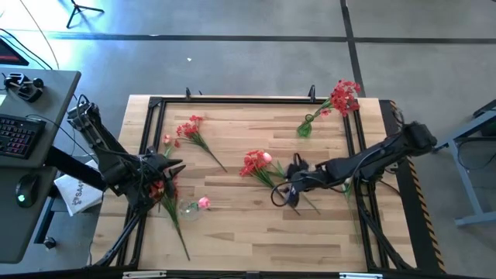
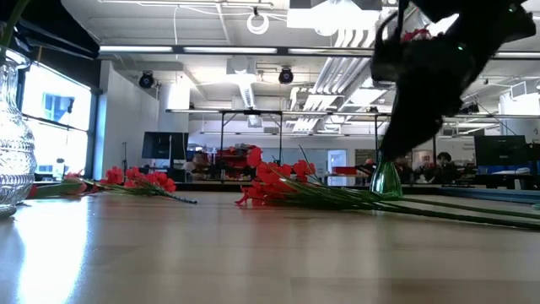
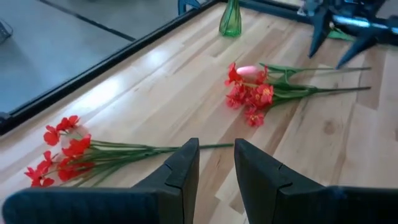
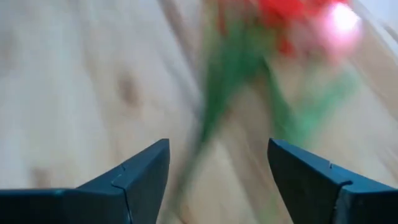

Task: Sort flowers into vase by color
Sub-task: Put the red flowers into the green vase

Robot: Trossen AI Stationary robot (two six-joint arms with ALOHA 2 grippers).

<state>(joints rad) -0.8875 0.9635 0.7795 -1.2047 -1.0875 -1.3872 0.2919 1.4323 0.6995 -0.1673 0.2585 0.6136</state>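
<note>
The right gripper [image 4: 217, 180], fingers spread wide and empty, hovers with the red bunch [image 1: 256, 163] just ahead of its fingertips, green stems running lengthwise toward the gap. The left gripper [image 3: 214, 171], slightly parted and empty, waits farther from this bunch.

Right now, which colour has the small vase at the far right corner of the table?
Green: the small vase shows best in the left wrist view.

Red and pink flowers [image 1: 256, 163] with green stems, a green vase [image 1: 304, 128], pale striped wooden table [image 1: 256, 232]
</note>
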